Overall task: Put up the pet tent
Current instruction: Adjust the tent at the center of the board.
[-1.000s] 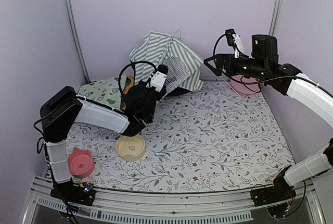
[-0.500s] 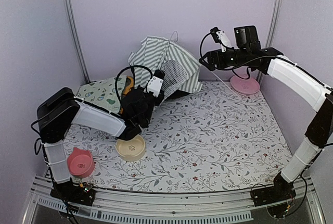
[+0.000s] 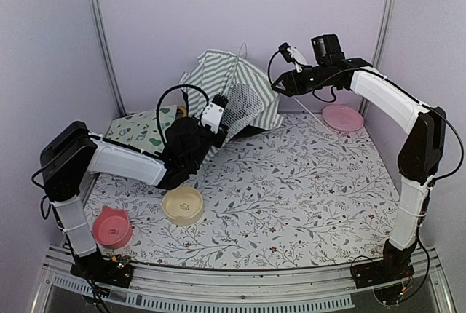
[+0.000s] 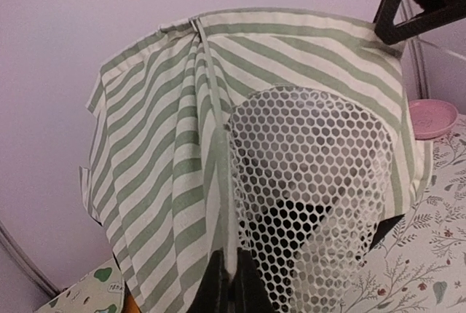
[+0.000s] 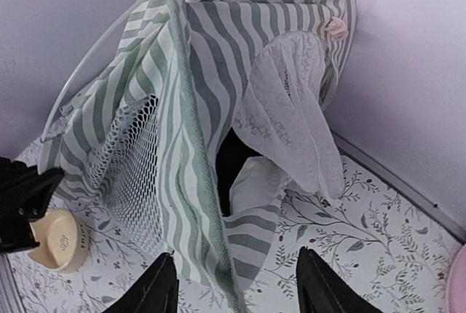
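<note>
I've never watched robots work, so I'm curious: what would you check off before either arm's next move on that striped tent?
1. Left end effector grips the grey-green and white striped fabric pet tent: ok, shut on the seam beside its white mesh window.
2. Right end effector open: ok, jaws apart, striped fabric ahead of them.
3. Tent standing upright: not ok, slumped and creased.
4. Thin white poles seated: cannot tell.
5. Round pink dish out of the way: ok, it lies apart, right of the tent.
</note>
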